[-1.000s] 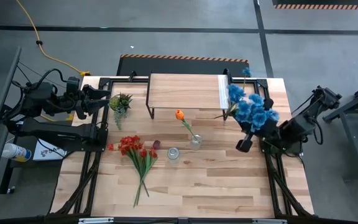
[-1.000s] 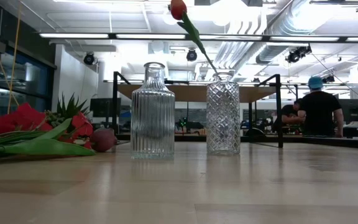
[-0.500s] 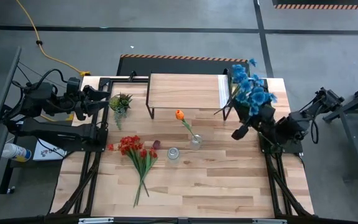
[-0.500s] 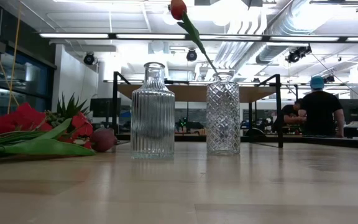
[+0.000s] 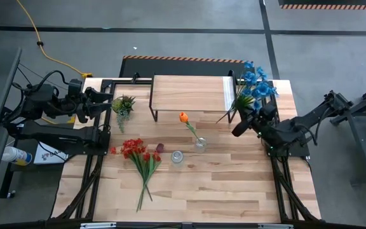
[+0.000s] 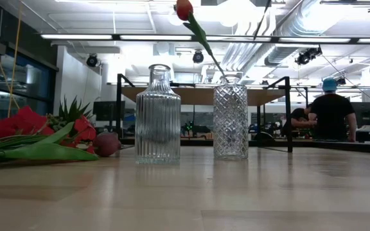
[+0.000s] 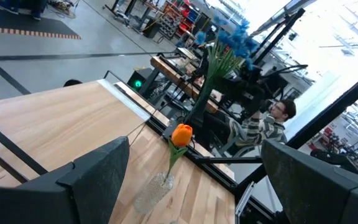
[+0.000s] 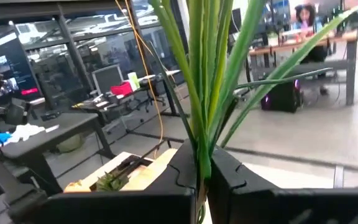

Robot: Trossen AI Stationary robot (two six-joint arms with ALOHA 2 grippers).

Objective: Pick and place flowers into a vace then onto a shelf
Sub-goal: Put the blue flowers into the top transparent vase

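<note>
Near the lower centre of the high view a ribbed glass bottle (image 5: 177, 156) stood empty beside a vase (image 5: 200, 145) holding the orange tulip (image 5: 183, 117), while farther right the right gripper (image 5: 241, 125) clamped the blue-bloomed bunch (image 5: 254, 84) by its stems past the shelf's right end, and the left gripper (image 5: 107, 101), fingers spread, waited at upper left.

Small green leafy tuft (image 5: 122, 104) upper left of table; yellow cable (image 5: 42, 44) on grey floor, top left.
</note>
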